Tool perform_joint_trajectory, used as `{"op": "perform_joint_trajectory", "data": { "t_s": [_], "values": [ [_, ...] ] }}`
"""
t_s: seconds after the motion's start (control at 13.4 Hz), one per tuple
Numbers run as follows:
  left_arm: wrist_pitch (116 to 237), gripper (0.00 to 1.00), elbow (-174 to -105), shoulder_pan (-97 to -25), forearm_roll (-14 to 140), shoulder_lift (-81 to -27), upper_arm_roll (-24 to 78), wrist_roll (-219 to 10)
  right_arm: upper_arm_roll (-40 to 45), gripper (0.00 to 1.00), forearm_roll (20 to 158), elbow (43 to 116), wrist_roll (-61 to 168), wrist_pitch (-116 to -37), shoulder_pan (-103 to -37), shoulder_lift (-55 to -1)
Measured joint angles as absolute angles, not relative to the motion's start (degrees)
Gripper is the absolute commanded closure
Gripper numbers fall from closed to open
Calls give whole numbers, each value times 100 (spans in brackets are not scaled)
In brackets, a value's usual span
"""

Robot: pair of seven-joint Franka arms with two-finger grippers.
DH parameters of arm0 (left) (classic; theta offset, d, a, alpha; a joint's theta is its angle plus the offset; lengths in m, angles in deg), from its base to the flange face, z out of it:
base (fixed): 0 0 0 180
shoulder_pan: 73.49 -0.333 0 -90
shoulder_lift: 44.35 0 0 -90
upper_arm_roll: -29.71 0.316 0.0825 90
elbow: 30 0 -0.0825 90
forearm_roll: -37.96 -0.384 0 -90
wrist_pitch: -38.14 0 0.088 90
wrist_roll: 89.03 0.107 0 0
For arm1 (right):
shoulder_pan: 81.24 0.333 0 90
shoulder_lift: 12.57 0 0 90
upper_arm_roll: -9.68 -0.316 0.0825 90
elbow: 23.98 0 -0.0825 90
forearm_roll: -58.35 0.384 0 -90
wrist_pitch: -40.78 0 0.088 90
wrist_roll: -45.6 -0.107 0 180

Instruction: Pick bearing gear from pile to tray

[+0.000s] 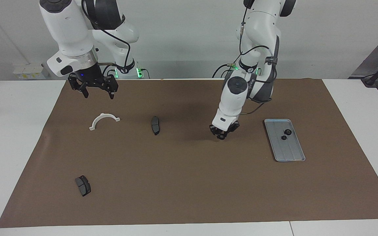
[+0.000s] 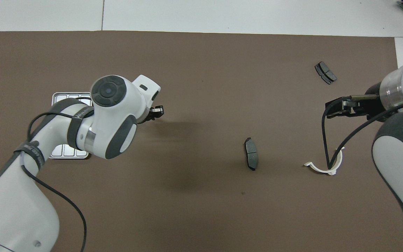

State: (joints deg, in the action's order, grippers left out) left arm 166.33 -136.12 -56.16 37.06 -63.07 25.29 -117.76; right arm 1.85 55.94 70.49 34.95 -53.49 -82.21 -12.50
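Fingertips of the left gripper (image 1: 221,135) pinch a small dark part – too small to name – in the air above the brown mat (image 1: 189,183), between the dark grey curved brake pad (image 1: 155,125) and the flat silver-grey metal tray (image 1: 292,152), where two tiny black rings (image 1: 287,132) lie. The right gripper (image 1: 97,94) waits with fingers spread over the mat near the white half-ring bracket (image 1: 103,120).

I see a silver-grey ridged tray (image 1: 289,149), a white bracket (image 1: 103,120), dark grey pads (image 1: 155,125) and a brown mat (image 1: 189,183).
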Motion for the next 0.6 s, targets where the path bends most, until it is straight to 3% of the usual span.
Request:
{"op": "perform_joint_trajectory", "data": {
  "t_s": [0.37, 0.6],
  "values": [
    [16513, 84, -13650, -7013, 3705, -6311, 2537, -9680, 181, 0, 5595, 7049, 3495, -5349, -8214, -1250],
    [16493, 82, -13851, -7446, 3705, -6307, 2536, -8836, 182, 0, 5595, 7049, 3495, -5349, -8222, -1250]
  ]
}}
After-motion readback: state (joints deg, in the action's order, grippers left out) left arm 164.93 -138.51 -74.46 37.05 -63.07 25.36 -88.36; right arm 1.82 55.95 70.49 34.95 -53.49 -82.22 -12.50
